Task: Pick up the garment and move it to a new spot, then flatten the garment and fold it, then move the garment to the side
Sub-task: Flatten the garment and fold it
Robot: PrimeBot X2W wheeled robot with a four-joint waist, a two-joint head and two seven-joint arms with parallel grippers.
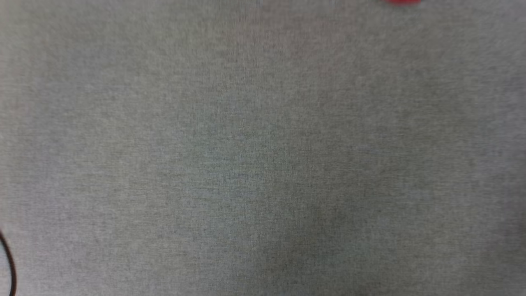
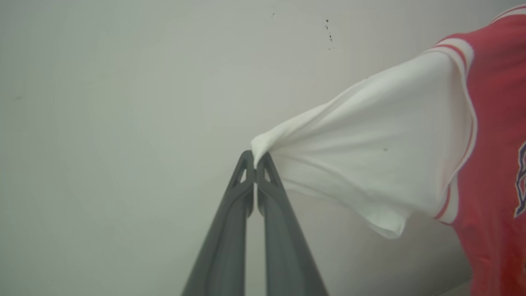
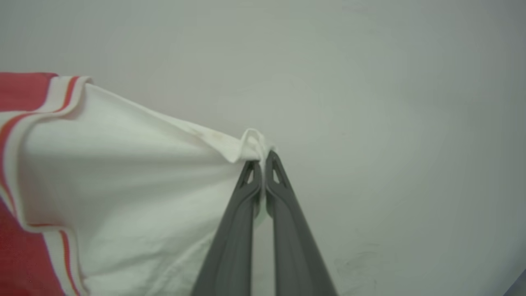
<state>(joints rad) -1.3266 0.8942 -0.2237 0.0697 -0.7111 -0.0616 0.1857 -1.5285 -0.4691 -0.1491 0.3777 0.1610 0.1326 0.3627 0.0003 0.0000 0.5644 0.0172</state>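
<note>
The garment is a red shirt with white short sleeves and red-and-white striped trim. In the left wrist view my left gripper (image 2: 255,161) is shut on the tip of one white sleeve of the garment (image 2: 382,152), which stretches taut to the right toward the red body with part of dark lettering. The right wrist view has my right gripper (image 3: 261,159) shut on the edge of the other white sleeve of the garment (image 3: 123,181), which spreads left to the red body. A thin red sliver of the garment (image 1: 403,1) touches the top edge of the head view.
A grey woven cloth surface (image 1: 263,156) spans the head view, with a black cable (image 1: 9,263) curving at the lower left corner. Behind the sleeves, both wrist views face a pale wall (image 2: 123,123) with a few dark specks (image 2: 328,35).
</note>
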